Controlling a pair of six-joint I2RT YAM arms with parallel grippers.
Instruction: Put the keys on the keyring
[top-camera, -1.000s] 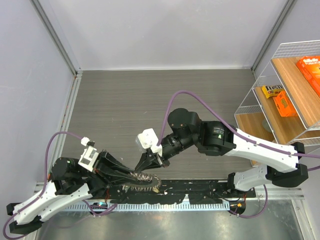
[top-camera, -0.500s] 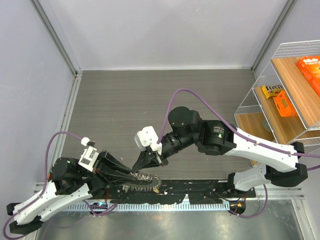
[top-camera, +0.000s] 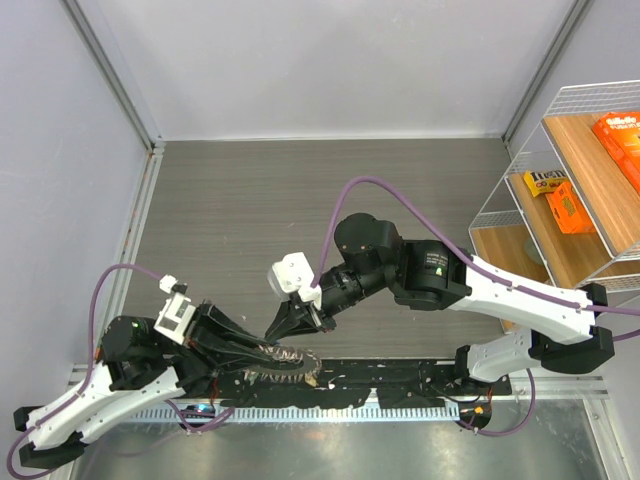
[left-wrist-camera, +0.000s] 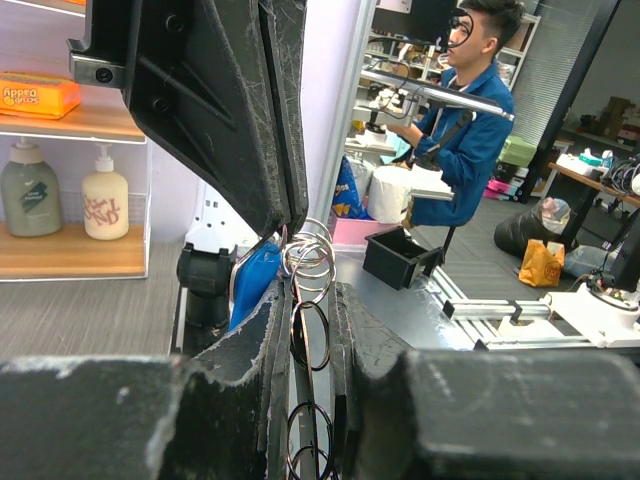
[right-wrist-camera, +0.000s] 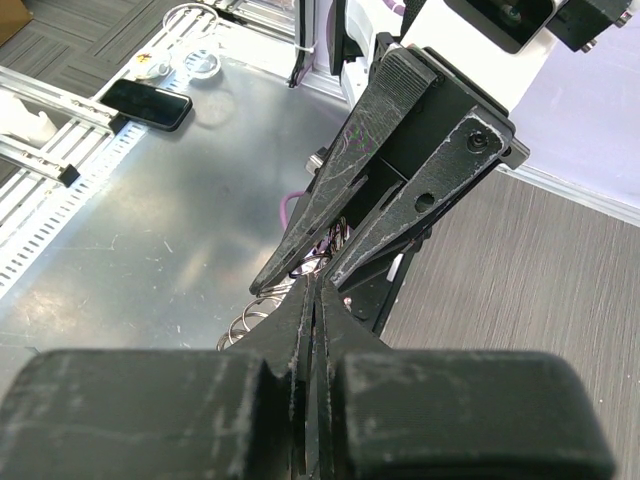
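My left gripper (top-camera: 277, 352) is shut on the keyring (top-camera: 298, 362), a silvery ring fringed with small split rings, held high over the table's near edge. In the left wrist view the keyring (left-wrist-camera: 308, 258) stands edge-on between my left fingers (left-wrist-camera: 255, 350). My right gripper (top-camera: 272, 337) comes in from the upper right, shut, its tips against the keyring's top. A blue key head (left-wrist-camera: 255, 285) shows just under the right fingers (left-wrist-camera: 240, 130). In the right wrist view my right gripper (right-wrist-camera: 317, 285) is closed tight, the left fingers (right-wrist-camera: 400, 170) just beyond it and small rings (right-wrist-camera: 250, 318) beside it.
A wire shelf (top-camera: 520, 150) with orange boxes (top-camera: 568, 207) stands at the right. A black rail (top-camera: 400, 385) and a metal sheet (top-camera: 380, 445) run along the near edge. A phone (right-wrist-camera: 145, 103) lies on the metal sheet. Walls close the left and back.
My right gripper has shifted slightly left and up along the keyring. The left arm holds still.
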